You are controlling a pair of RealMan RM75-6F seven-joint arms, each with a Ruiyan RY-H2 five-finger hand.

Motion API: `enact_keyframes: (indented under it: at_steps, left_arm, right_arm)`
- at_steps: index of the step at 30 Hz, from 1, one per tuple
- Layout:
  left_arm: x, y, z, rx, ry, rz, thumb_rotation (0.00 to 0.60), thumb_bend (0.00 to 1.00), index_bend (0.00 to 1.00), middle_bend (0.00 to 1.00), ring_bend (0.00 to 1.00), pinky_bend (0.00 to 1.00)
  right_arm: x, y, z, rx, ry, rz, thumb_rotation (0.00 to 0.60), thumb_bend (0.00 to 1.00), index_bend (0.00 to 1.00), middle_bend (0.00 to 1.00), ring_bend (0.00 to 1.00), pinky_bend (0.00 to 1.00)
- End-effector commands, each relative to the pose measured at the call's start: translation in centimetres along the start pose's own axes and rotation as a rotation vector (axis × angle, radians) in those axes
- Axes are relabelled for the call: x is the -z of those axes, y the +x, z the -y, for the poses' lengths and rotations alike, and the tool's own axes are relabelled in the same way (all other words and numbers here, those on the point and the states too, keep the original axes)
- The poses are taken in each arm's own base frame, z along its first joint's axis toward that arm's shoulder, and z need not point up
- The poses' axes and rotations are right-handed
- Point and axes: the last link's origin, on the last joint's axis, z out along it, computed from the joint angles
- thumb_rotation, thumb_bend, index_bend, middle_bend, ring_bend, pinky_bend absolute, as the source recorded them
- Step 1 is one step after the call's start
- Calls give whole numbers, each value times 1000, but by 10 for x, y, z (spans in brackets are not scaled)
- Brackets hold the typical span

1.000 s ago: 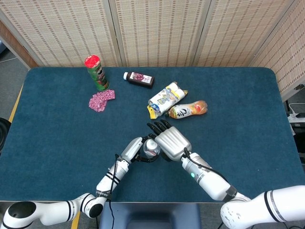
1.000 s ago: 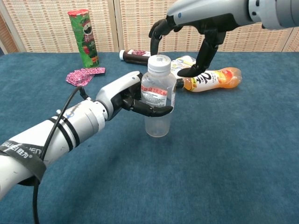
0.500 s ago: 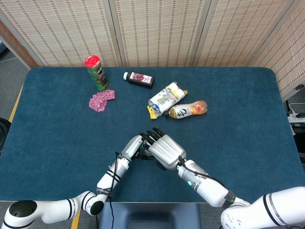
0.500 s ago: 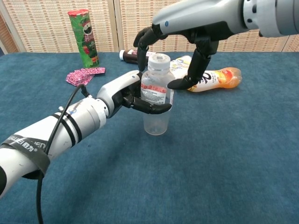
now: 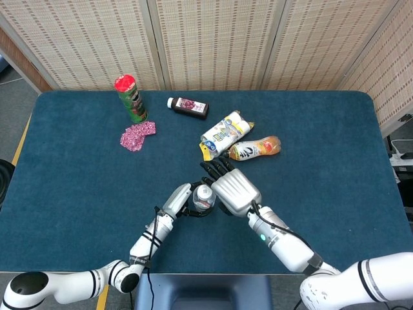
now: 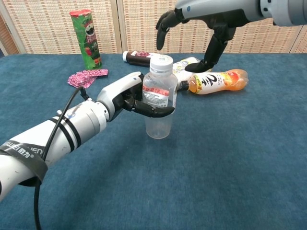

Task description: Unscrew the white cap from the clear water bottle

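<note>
The clear water bottle [image 6: 159, 103] is held upright just above the blue table, its white cap [image 6: 161, 61] on top. My left hand [image 6: 125, 97] grips the bottle around its label from the left. In the head view the bottle [image 5: 204, 196] shows from above between both hands. My right hand [image 6: 201, 28] hovers open above and behind the cap, fingers spread and apart from it. From overhead, the right hand [image 5: 233, 187] sits just right of the bottle and the left hand [image 5: 181, 199] just left of it.
Behind the bottle lie an orange drink bottle [image 6: 217, 80], a yellow-white packet [image 5: 224, 132] and a dark juice bottle [image 6: 137, 57]. A green chips can [image 6: 86, 38] with a red lid stands at the back left, beside a pink wrapper [image 6: 84, 76].
My right hand came down around the cap half a second ago, then lifted up and back off it. The left hand kept its grip on the bottle.
</note>
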Motion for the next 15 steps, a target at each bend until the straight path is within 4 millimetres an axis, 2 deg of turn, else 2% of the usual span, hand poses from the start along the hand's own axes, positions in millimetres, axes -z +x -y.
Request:
enact_keyframes:
  at_steps: [1,15]
  left_arm:
    - [0,1,0,-2,-1,-2,600,755,782,889,640,595]
    - [-1,-2,0,-9,1,5,600,754,782,889,640,596]
  right_arm:
    - [-2,-4,-4,-9,-13,17,600,311,234,0,0,0]
    - [0,-6,6,10,18,45,600,311,255,0,0,0]
